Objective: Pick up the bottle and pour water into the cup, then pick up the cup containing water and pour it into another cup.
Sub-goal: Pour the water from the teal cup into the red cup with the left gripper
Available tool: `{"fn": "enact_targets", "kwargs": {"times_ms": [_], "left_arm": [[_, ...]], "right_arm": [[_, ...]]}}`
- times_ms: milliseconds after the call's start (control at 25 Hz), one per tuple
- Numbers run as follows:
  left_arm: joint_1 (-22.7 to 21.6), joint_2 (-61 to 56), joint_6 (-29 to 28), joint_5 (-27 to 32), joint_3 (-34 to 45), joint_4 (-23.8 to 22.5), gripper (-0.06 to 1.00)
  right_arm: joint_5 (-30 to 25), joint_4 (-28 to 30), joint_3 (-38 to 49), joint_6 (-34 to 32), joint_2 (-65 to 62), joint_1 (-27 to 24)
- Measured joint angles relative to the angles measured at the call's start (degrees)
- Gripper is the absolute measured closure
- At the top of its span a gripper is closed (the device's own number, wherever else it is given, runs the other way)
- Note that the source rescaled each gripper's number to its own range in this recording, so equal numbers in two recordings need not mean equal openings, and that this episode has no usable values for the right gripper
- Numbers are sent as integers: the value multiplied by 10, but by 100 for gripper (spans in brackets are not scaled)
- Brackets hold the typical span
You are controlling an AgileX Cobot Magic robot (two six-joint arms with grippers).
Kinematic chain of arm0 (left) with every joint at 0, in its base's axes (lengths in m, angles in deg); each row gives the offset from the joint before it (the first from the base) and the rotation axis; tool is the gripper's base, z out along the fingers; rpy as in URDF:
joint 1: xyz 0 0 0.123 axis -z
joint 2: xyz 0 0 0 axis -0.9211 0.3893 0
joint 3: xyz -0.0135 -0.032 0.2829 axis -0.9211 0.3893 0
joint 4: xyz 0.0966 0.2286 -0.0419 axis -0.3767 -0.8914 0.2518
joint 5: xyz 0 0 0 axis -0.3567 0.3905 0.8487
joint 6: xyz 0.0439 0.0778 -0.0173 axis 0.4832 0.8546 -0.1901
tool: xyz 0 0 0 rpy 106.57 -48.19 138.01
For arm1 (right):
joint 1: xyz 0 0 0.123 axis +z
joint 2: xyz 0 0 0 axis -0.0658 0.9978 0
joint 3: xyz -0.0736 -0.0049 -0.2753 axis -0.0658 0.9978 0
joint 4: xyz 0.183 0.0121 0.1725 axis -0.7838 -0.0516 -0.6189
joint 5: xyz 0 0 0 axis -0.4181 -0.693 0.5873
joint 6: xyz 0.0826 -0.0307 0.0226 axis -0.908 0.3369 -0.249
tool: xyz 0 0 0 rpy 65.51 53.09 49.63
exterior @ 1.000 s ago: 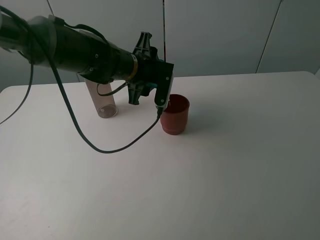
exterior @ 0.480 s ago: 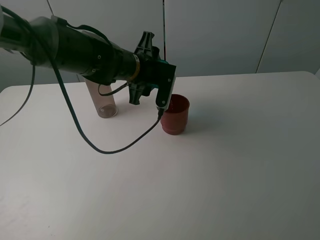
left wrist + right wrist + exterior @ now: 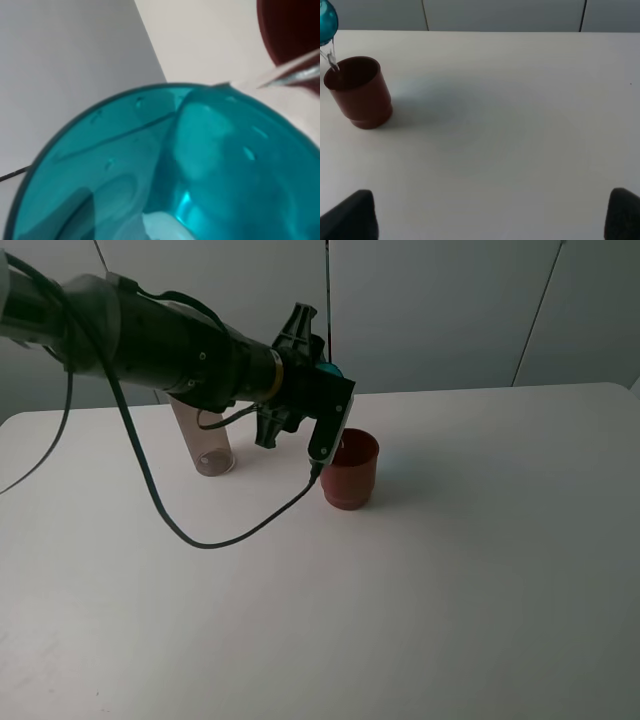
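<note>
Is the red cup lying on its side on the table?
No, the red cup stands upright on the table, its open mouth facing up.

White table, pale grey panelled wall behind, soft even light

Teal-blue translucent cup; red-brown opaque cup; brownish-grey clear bottle; white table.
</note>
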Motion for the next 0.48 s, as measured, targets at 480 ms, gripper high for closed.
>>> {"fn": "enact_targets", "kwargs": {"times_ms": [480], "left_arm": [[8,0,46,4,-1,0,55]], "right_arm": [[0,0,0,0,0,0]]}}
